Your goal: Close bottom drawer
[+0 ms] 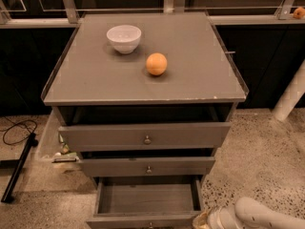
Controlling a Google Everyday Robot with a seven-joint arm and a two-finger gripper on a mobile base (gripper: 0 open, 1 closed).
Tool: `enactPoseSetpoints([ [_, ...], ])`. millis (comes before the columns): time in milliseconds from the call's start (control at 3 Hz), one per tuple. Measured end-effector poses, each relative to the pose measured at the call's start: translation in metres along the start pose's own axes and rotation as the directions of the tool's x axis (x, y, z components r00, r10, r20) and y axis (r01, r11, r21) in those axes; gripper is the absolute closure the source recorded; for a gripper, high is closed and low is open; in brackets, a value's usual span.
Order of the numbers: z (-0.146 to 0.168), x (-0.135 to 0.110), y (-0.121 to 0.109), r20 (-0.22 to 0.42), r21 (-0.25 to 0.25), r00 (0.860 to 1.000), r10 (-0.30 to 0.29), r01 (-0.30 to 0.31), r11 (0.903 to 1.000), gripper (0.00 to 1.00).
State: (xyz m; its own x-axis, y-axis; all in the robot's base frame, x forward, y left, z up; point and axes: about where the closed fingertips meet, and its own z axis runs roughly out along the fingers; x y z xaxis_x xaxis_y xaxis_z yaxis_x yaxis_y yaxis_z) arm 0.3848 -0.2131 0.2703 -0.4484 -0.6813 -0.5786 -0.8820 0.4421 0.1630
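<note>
The grey cabinet has three drawers. The bottom drawer (147, 202) is pulled far out, its empty inside showing and its front panel at the frame's bottom edge. The middle drawer (147, 167) and the top drawer (145, 136) stand slightly out, each with a small round knob. My white arm comes in from the lower right. The gripper (204, 219) sits at the bottom drawer's front right corner, partly cut off by the frame edge.
A white bowl (124, 37) and an orange (156, 64) sit on the cabinet top (200, 75). A black cable and a black bar (19, 163) lie on the speckled floor at left. A white post (290, 97) stands at right.
</note>
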Motion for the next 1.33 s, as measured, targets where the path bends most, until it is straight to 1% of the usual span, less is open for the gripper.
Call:
enactPoseSetpoints([
  [333,0.031,0.017,0.004,0.016,-0.011,0.999,0.031,-0.031,0.9995,1.0],
  [667,0.063,0.019,-0.004,0.037,-0.005,0.999,0.019,-0.019,0.9998,1.0],
  [1000,0.089,0.024,-0.015,0.042,0.002,0.999,0.015,-0.015,0.9999,1.0],
  [1333,0.099,0.026,-0.028,0.046,0.031,0.999,0.002,-0.004,0.9995,1.0],
])
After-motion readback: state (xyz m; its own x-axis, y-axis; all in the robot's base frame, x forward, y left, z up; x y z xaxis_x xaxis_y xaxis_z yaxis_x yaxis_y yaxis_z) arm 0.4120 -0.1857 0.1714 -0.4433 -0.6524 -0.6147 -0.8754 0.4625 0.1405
